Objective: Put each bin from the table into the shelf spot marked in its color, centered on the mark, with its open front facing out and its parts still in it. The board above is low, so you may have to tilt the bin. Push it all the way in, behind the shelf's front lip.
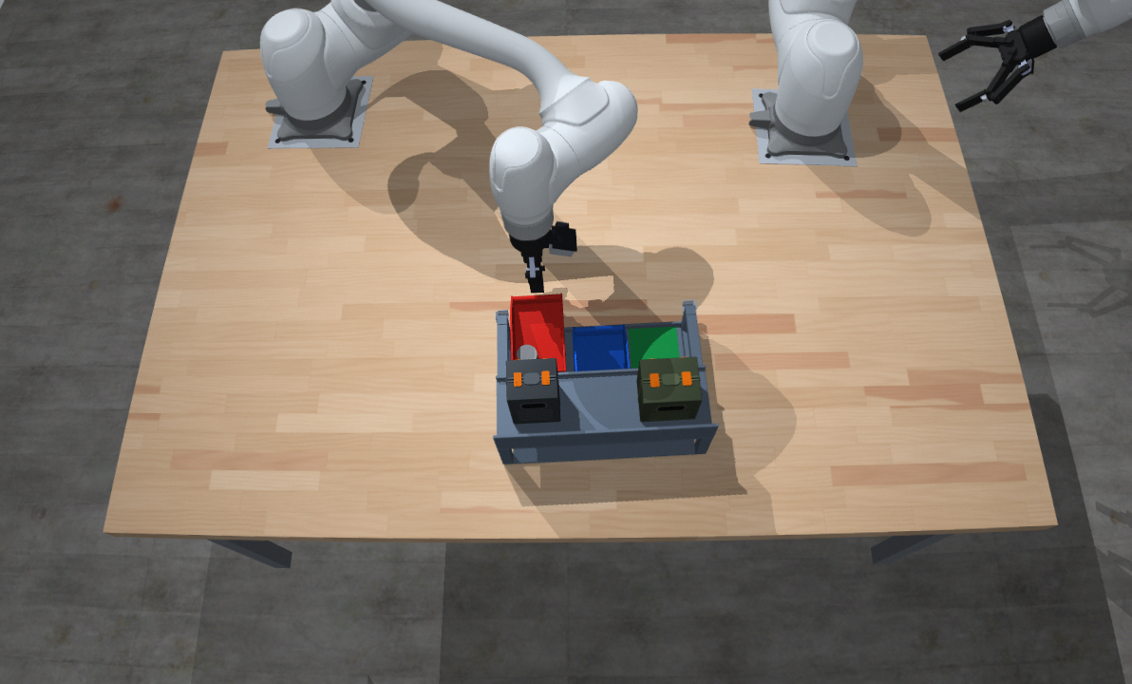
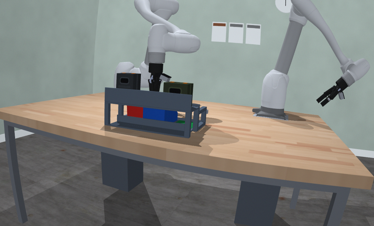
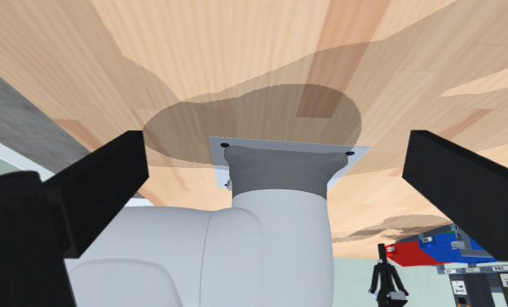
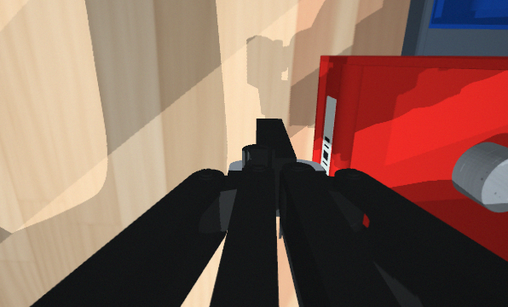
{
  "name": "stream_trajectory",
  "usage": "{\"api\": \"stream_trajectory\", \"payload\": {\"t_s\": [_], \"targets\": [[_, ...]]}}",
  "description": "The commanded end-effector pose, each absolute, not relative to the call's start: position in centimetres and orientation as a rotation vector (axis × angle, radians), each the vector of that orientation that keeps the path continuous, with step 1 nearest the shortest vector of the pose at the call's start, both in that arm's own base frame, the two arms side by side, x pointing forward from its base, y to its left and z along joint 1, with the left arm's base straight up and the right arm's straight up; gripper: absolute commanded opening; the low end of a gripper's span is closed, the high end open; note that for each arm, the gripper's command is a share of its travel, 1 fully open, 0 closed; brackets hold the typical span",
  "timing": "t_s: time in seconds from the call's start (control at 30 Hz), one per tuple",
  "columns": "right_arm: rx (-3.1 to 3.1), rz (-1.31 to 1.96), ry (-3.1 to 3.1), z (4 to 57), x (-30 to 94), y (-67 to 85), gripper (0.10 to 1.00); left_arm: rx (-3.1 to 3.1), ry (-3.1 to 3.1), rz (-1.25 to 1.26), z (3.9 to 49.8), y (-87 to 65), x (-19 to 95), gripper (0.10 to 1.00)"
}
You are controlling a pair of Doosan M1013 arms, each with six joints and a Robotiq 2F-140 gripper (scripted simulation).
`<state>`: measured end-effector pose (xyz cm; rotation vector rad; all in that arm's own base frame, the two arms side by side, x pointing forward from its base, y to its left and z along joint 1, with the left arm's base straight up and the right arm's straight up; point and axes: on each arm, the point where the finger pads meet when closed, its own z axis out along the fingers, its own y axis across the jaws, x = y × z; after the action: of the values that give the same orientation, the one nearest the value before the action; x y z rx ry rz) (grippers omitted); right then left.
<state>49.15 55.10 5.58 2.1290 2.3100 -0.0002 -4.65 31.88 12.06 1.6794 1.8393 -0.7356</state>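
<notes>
The red bin [image 1: 550, 323] [image 2: 135, 111] [image 3: 407, 253] [image 4: 429, 98] sits in the shelf's left part in the top view and sticks out toward the arms. A grey metal part [image 1: 526, 350] [image 4: 471, 175] lies in it. The blue bin [image 1: 600, 349] [image 2: 154, 114] [image 4: 480, 14] sits beside it, less far out. A flat green area [image 1: 660, 342] [image 2: 186, 123] shows on the shelf [image 1: 600, 408] [image 2: 146, 99]. My right gripper [image 1: 537, 289] [image 4: 268, 139] is shut and empty, just outside the red bin's near end. My left gripper [image 1: 951, 81] [image 2: 320, 103] [image 3: 274, 154] is open and empty, far from the shelf.
A black case [image 1: 533, 399] [image 2: 128, 81] and an olive green case [image 1: 669, 395] [image 2: 178, 88] stand on the upper board, above the red bin's side and the green area. Shelf posts [image 1: 502, 344] [image 1: 689, 332] flank the row. The left arm's base [image 1: 808, 144] stands at the table's far side.
</notes>
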Motion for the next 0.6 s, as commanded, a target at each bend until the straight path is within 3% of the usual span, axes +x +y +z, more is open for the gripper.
{"api": "stream_trajectory", "payload": {"t_s": [0.0, 0.57], "targets": [[2.129, 0.002, 2.310, 5.67, 49.17, 55.14, 0.099, 1.680, 1.840, -0.735, 12.10, 31.91, -4.66, 1.000], [2.129, 0.002, 2.310, 5.68, 49.71, 55.18, 0.099, 1.680, 1.840, -0.735, 12.10, 31.91, -4.66, 1.000]]}}
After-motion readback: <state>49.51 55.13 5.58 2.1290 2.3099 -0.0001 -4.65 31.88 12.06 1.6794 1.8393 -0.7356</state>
